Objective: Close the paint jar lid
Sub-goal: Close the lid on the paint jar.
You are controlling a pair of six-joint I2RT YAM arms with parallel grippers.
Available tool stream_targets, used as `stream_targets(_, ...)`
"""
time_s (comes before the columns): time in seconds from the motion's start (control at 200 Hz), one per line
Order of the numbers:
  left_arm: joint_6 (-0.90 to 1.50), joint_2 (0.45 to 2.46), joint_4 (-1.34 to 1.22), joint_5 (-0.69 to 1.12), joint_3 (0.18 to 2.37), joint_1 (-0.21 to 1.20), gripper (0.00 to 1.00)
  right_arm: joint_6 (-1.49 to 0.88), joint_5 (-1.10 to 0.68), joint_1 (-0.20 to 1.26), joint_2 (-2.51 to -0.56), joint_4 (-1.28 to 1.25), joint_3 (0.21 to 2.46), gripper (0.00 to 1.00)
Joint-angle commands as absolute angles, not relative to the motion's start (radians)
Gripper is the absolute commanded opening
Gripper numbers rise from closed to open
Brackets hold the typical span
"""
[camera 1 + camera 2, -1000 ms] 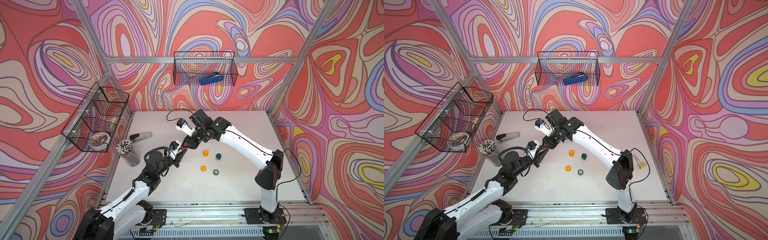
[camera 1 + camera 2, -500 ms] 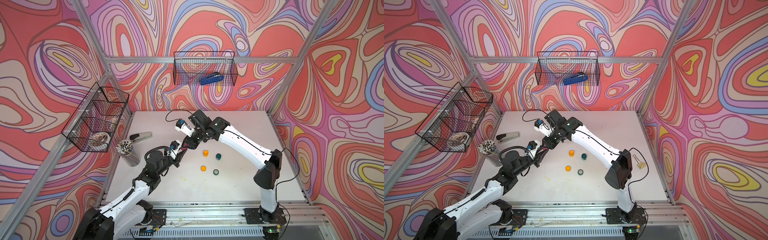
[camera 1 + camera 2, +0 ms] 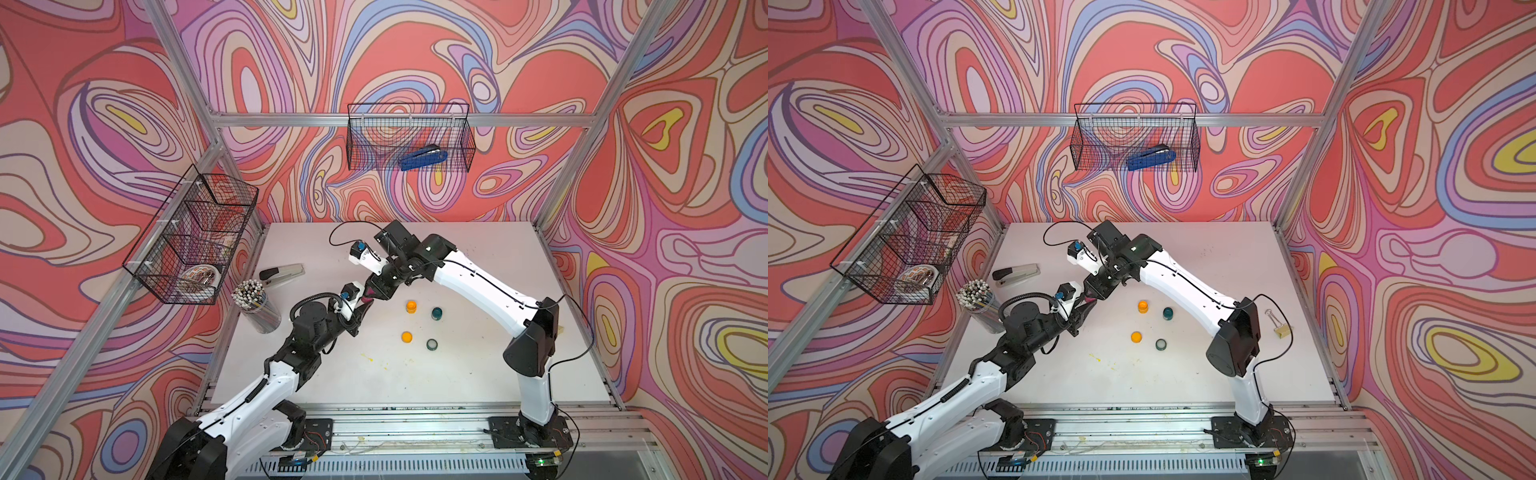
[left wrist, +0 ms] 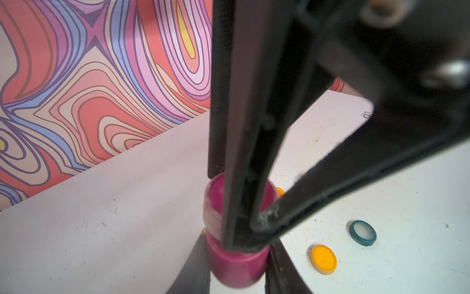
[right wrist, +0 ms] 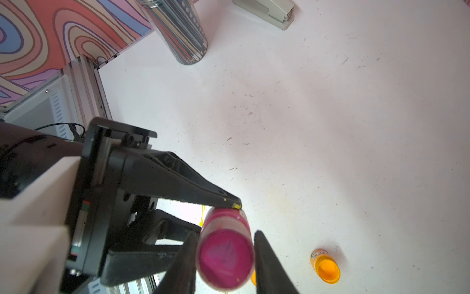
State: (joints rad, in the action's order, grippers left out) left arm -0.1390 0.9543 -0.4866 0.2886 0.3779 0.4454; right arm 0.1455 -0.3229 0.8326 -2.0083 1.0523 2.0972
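A magenta paint jar (image 3: 368,300) hangs in the air above the table's middle left, held between both grippers. My left gripper (image 4: 237,269) is shut on its solid magenta lid (image 4: 236,264), which sits on the jar's mouth. My right gripper (image 5: 225,262) is shut on the jar's clear body (image 5: 225,254), whose base faces the right wrist camera. In both top views the left gripper (image 3: 362,305) and right gripper (image 3: 377,293) meet tip to tip, and the jar (image 3: 1088,300) is mostly hidden between them.
On the table right of the grippers stand an open orange jar (image 3: 411,306) and a teal jar (image 3: 436,313), with an orange lid (image 3: 407,336) and a teal lid (image 3: 432,344) in front. A stapler (image 3: 281,274), a pencil cup (image 3: 255,305) and a binder clip (image 3: 1282,329) lie further out.
Both grippers keep their hold at the same spot. The right arm's elbow has shifted slightly to the left.
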Motion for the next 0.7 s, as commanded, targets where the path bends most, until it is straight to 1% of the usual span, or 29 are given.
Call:
stream_targets(0.0, -0.169, 0.922, -0.588, 0.291, 0.436, 0.459, 0.27, 0.143, -0.413, 0.856, -2.043, 1.059, 2.085, 0.34)
stream_targets(0.245, -0.162, 0.910, -0.639, 0.258, 0.433, 0.459, 0.27, 0.114, -0.424, 0.858, -2.028, 1.016, 2.040, 0.34)
stream_targets(0.466, -0.151, 0.904, -0.657, 0.235, 0.440, 0.459, 0.26, 0.062, -0.349, 0.858, -2.049, 1.024, 2.057, 0.34)
stream_targets(0.691, -0.147, 0.904, -0.687, 0.141, 0.439, 0.458, 0.27, -0.027, -0.332, 0.860, -2.065, 0.999, 2.054, 0.33)
